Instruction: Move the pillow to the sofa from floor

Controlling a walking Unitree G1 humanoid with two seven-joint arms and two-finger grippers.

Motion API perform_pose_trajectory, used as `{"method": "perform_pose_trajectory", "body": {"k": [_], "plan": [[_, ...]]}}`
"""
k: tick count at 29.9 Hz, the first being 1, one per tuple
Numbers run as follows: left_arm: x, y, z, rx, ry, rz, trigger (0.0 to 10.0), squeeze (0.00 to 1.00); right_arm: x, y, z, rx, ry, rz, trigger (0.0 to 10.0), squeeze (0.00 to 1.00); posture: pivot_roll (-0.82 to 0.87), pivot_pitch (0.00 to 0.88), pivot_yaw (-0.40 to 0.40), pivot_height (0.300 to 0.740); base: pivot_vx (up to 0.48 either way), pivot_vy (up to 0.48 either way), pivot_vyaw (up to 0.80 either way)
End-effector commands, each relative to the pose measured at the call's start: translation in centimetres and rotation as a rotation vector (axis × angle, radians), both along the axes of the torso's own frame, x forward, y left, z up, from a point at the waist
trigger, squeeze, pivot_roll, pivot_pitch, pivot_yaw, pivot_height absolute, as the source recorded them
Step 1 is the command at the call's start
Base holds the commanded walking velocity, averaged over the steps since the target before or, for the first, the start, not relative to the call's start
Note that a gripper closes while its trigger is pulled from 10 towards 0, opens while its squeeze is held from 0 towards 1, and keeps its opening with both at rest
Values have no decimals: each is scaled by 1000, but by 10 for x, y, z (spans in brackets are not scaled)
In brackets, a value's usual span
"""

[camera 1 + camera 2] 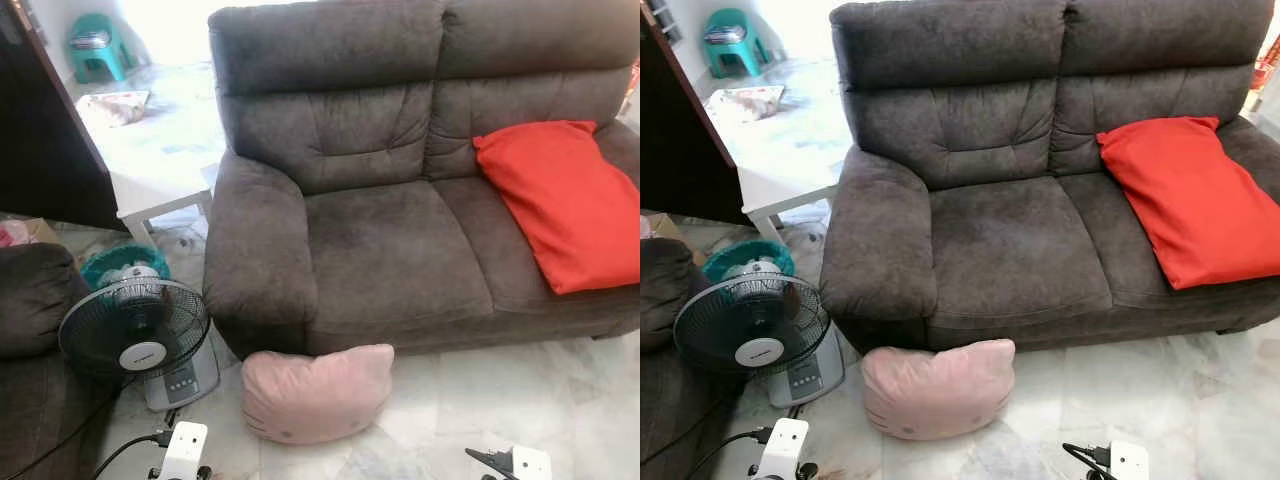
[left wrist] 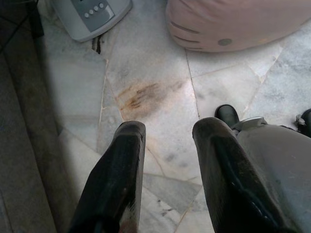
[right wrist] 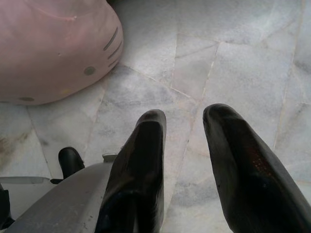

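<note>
Two hands hung low over the marble floor (image 1: 560, 400), left hand (image 2: 167, 133) and right hand (image 3: 187, 121) each with fingers apart, holding nothing. Between them and the grey sofa (image 1: 400, 240), the pink pillow (image 1: 317, 393) lay on the floor against the sofa's base.

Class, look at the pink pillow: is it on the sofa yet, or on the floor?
On the floor. The pink pillow lies on the marble tiles against the front of the sofa, below its seat. Neither gripper touches it.
</note>
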State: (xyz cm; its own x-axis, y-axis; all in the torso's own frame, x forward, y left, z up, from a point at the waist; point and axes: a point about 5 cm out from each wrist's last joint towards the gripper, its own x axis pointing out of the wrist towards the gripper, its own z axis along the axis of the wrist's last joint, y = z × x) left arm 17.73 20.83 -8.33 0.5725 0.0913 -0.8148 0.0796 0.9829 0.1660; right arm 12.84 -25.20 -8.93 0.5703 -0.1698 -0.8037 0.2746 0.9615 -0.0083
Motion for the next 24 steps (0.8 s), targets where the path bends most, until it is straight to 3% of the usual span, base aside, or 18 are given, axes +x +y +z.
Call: {"method": "perform_pose_trajectory", "body": {"k": [1,8,13,24], "plan": [[-1,3,0,12,10,-5,10000,0,-2,-1,-1,-7,14,14,10000,0,56,0,18,740,0,0,0],[0,4,0,15,10,6,10000,0,-1,1,-1,2,10,18,10000,0,58,0,21,740,0,0,571],[0,5,1,18,6,12,10000,0,-1,1,-1,6,10,3,10000,0,57,0,21,740,0,0,0],[0,5,1,21,5,14,10000,0,0,1,-1,3,10,12,10000,0,55,0,19,740,289,0,0]]}}
